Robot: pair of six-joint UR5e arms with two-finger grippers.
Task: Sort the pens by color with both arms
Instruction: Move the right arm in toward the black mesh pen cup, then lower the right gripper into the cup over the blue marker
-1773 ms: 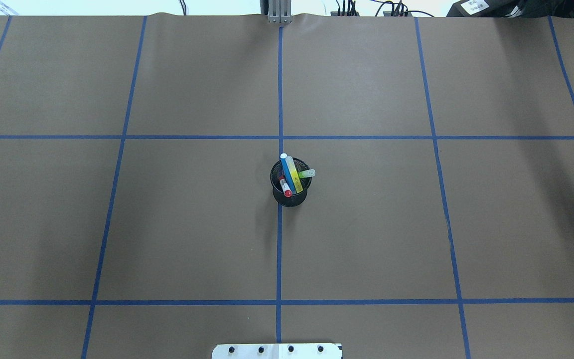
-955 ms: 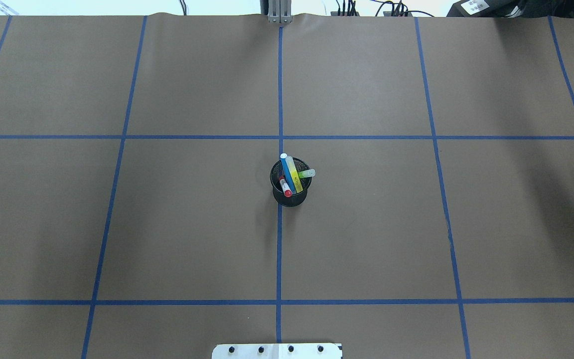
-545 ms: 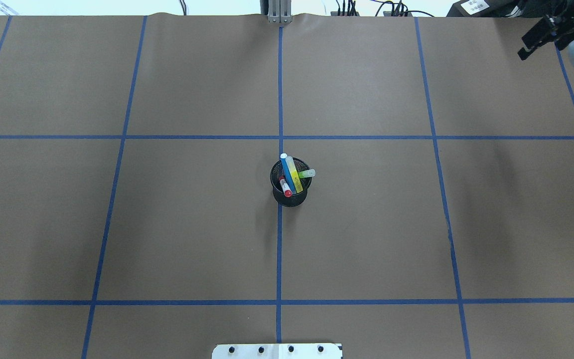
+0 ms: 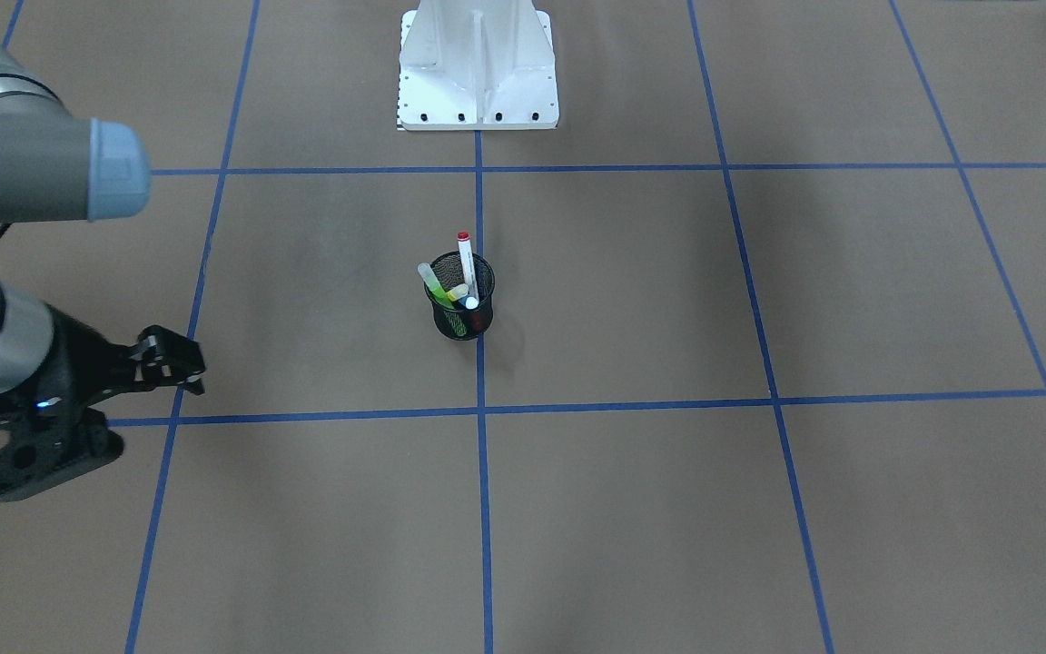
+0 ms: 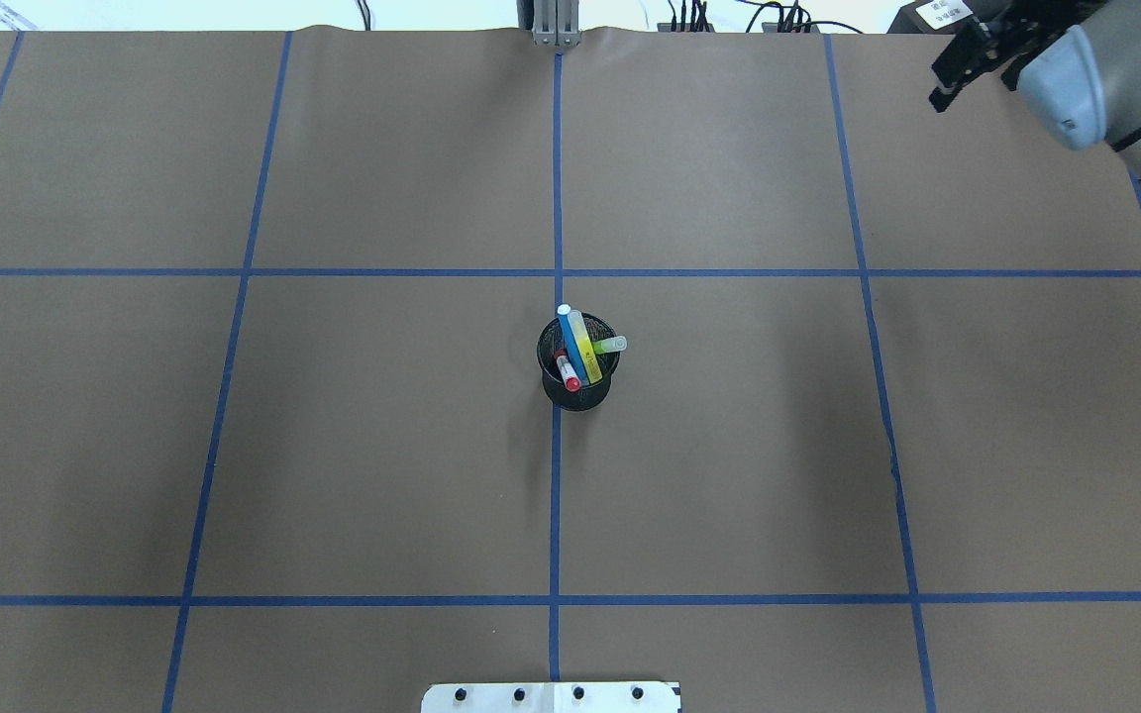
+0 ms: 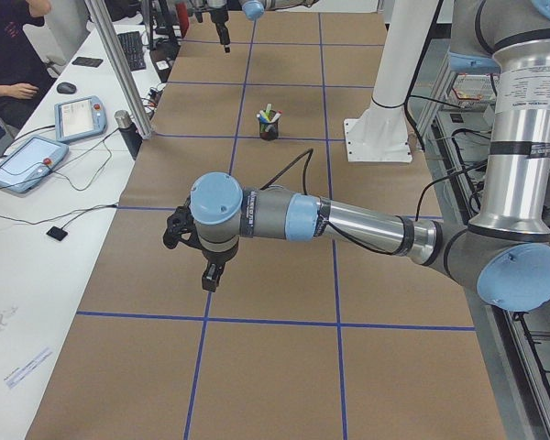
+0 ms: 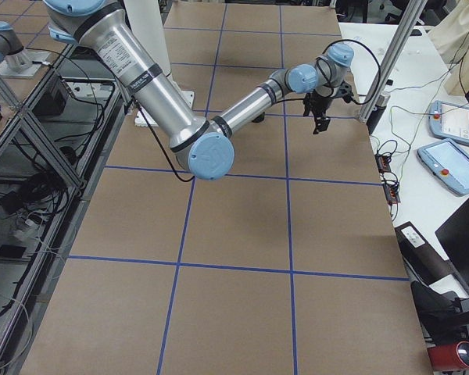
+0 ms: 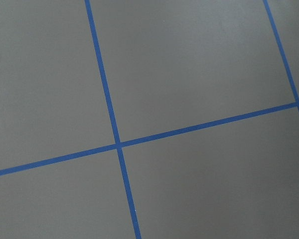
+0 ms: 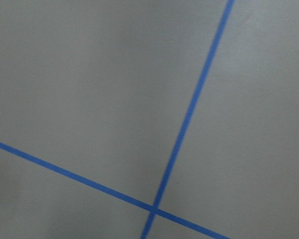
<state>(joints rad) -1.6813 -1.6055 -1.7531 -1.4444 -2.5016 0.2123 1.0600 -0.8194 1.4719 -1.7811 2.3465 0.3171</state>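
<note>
The pens [image 5: 578, 349] are bunched in the mesh cup [image 5: 576, 388], well apart from the right gripper [image 5: 947, 74], whose fingers are wide open. The left gripper's opening cannot be told. One protruding cap should be approached from above.

Even, diffuse light from above; I see only soft, faint shadows on the brown table [image 5: 382, 446]. My right wrist view is blurred, the left wrist view sharp. No glare.

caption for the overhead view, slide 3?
Four pens stand in a black mesh cup at table centre; right gripper at far-right corner.
</note>
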